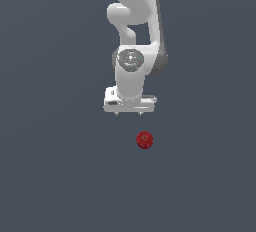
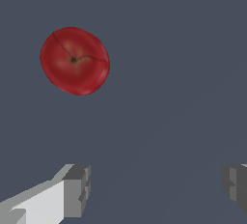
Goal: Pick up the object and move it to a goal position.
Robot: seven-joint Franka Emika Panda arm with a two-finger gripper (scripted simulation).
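Observation:
The object is a small glossy dark-red apple-like thing (image 1: 144, 140) with a dimpled top, lying on the flat grey-blue floor. It also shows in the wrist view (image 2: 75, 61), seen from above, away from the fingers. My white gripper (image 1: 129, 114) hangs from the arm above the floor, behind the object and a little toward the exterior view's left of it. Its jaws stand wide apart and hold nothing. In the wrist view the two grey fingertips (image 2: 77, 189) frame bare floor, and the object lies outside the gap between them.
The white arm (image 1: 135, 36) rises behind the gripper and out of the exterior view's top edge. The grey-blue floor (image 1: 60, 176) stretches around the object on all sides.

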